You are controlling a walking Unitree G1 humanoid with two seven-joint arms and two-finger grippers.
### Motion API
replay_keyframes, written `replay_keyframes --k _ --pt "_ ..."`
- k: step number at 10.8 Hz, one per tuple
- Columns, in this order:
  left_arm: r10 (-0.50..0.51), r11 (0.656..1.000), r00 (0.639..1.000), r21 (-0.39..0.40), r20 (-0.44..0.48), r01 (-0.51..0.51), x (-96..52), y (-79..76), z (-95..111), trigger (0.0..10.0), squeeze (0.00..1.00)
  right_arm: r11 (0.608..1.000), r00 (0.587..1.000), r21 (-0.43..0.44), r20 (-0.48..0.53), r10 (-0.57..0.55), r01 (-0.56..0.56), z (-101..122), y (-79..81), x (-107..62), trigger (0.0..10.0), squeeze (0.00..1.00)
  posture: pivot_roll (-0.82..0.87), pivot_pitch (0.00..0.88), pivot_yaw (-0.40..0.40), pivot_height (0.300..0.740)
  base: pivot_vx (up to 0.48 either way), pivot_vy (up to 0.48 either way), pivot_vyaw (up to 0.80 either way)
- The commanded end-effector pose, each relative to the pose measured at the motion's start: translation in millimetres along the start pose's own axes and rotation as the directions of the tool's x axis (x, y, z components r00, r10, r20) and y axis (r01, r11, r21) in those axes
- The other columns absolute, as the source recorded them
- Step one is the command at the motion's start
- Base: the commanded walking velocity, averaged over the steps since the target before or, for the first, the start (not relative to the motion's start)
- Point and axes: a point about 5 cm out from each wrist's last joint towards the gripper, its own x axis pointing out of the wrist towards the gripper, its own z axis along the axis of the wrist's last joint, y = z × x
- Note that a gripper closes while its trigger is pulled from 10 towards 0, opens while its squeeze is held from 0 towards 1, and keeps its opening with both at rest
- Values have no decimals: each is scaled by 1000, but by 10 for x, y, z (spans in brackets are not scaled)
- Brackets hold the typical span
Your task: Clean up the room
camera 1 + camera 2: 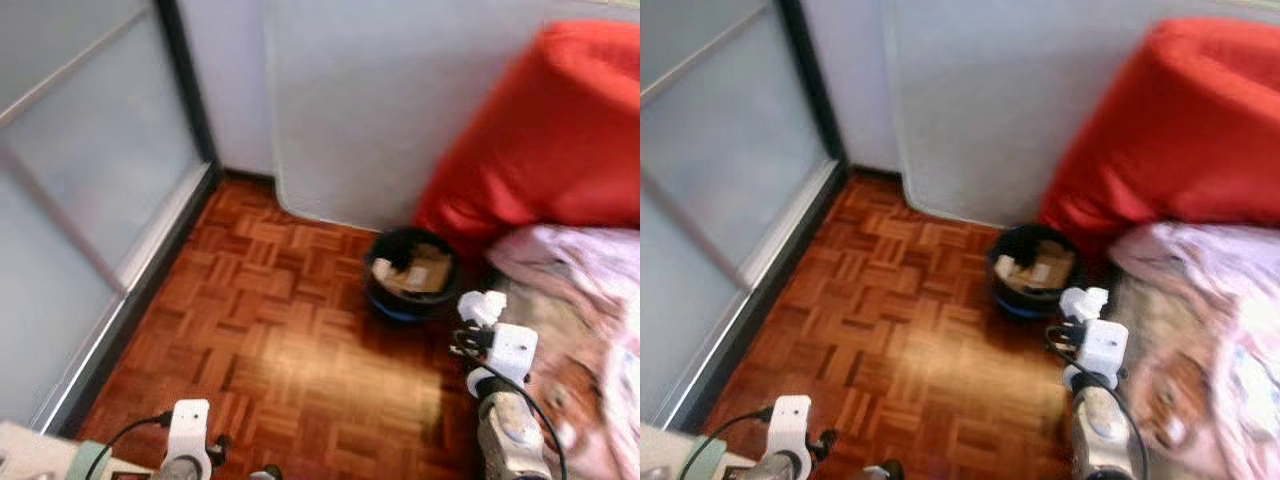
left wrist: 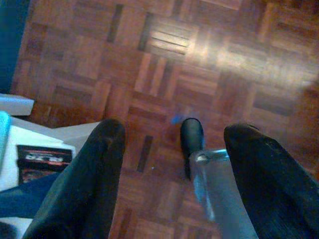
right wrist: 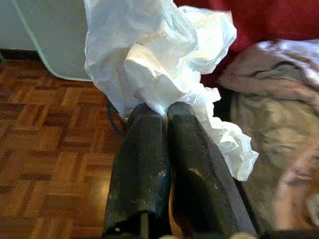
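Right gripper fingers are clamped on the tissue, just short of the bin. Carry it over the rim, centre it, then release. Left gripper is spread, empty, above the floor.

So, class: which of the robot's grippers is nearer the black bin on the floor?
Right. The right gripper, shut on crumpled white paper, sits just beside the black bin. The left gripper, jaws open, hangs low over bare parquet floor, well short of it.
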Motion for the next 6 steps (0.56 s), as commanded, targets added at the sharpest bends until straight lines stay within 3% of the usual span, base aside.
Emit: replay_keyframes --k 1,6 --pt "2 1000 999 -5 -32 -2 -21 -3 -92 10000 0 1000 999 -5 -31 -13 13 -71 -50 -47 10000 0 87 174 -42 740 292 0 0" --pt "4 1000 1000 -7 -23 -5 -15 7 -65 10000 0 1000 999 -4 -39 -7 6 -88 -28 -53 10000 0 89 181 -42 740 291 0 0"
